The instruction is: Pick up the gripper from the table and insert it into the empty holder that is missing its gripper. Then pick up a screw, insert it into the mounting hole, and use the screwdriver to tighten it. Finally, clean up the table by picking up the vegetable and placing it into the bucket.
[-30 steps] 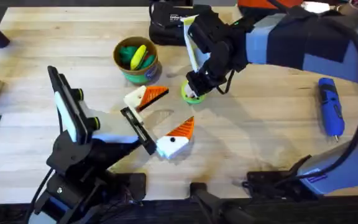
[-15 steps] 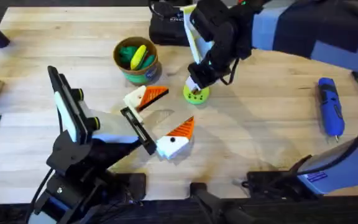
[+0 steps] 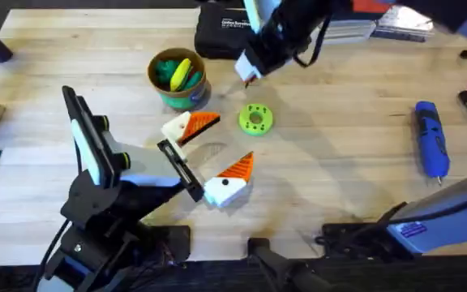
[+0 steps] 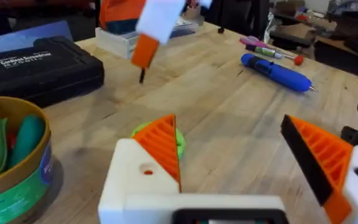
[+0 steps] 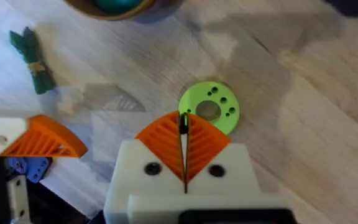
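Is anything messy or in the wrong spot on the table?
Yes. A small dark-green toy vegetable lies loose on the wooden table, outside the round tan-rimmed bucket that already holds other toys.

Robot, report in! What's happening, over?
Right gripper shut on a screw, up by the black case. Left gripper open, low. Green disc under right gripper.

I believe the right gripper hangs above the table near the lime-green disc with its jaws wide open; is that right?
Not quite. The right gripper does hang above the table near the lime-green disc, but its jaws are shut, pinching a small dark screw between the orange pads. The right wrist view shows this.
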Controlling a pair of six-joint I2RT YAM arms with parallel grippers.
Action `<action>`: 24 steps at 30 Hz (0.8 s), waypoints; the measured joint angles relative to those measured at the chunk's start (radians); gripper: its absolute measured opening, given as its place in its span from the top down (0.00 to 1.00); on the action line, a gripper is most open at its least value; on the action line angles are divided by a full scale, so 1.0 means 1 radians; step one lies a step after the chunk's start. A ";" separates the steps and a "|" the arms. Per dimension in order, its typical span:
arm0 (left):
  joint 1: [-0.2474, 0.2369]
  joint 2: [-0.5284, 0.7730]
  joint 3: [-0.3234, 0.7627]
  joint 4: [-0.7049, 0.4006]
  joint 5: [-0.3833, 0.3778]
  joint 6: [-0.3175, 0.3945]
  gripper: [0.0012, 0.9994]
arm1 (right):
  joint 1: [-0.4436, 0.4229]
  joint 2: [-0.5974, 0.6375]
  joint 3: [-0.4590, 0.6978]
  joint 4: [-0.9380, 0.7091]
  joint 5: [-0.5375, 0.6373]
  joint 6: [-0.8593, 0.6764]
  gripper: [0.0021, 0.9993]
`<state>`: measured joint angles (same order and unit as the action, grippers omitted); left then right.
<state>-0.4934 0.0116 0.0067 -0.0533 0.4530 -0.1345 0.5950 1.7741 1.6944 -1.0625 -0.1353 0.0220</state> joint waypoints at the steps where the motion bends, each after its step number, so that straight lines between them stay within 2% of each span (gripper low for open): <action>1: 0.000 0.000 0.000 0.000 0.000 0.000 0.01 | 0.001 0.000 0.034 -0.016 -0.001 -0.004 0.99; 7: 0.000 0.000 0.000 0.000 0.000 0.000 0.01 | 0.042 0.000 0.158 -0.038 -0.095 -0.034 0.99; 13: 0.000 0.000 0.000 0.000 0.000 0.000 0.01 | 0.126 0.000 0.162 -0.076 -0.156 -0.049 0.99; 24: 0.000 0.000 0.000 0.000 0.000 0.000 0.01 | 0.229 0.000 0.162 -0.070 -0.177 -0.060 0.99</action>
<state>-0.4934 0.0116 0.0067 -0.0535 0.4530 -0.1345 0.8237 1.7739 1.8568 -1.1320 -0.3121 -0.0385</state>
